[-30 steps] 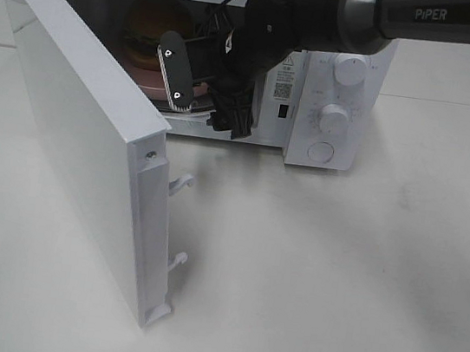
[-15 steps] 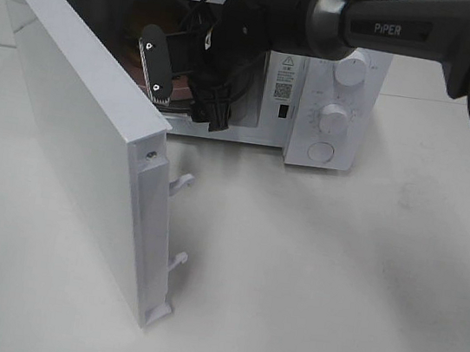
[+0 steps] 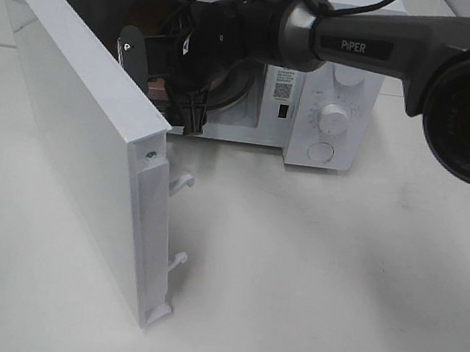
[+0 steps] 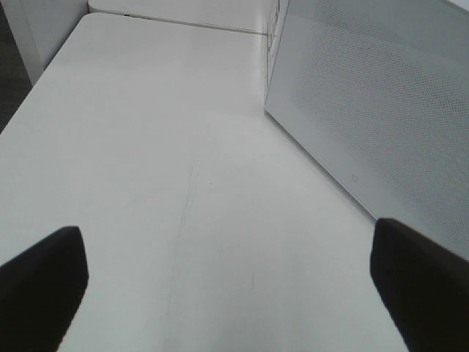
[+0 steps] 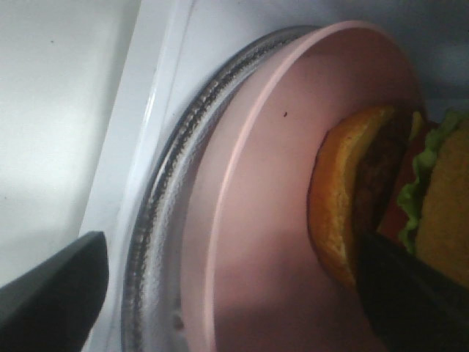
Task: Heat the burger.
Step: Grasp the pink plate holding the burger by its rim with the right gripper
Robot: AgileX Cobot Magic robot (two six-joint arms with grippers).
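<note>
deep inside the microwave [image 3: 314, 108], the burger [image 5: 381, 198] sits on its pink plate [image 5: 271, 183] with your right gripper [image 5: 234, 286] wide open and holding nothing, so pull straight out without bumping the plate or door [image 3: 74, 136].

In the exterior high view the right gripper [image 3: 157, 73] and its arm hide the burger inside the microwave [image 3: 314, 108]. The right wrist view cuts the burger [image 5: 381, 213] at its edge, one dark fingertip [image 5: 410, 293] covering its near side; the pink plate [image 5: 271, 220] is cropped too.
</note>
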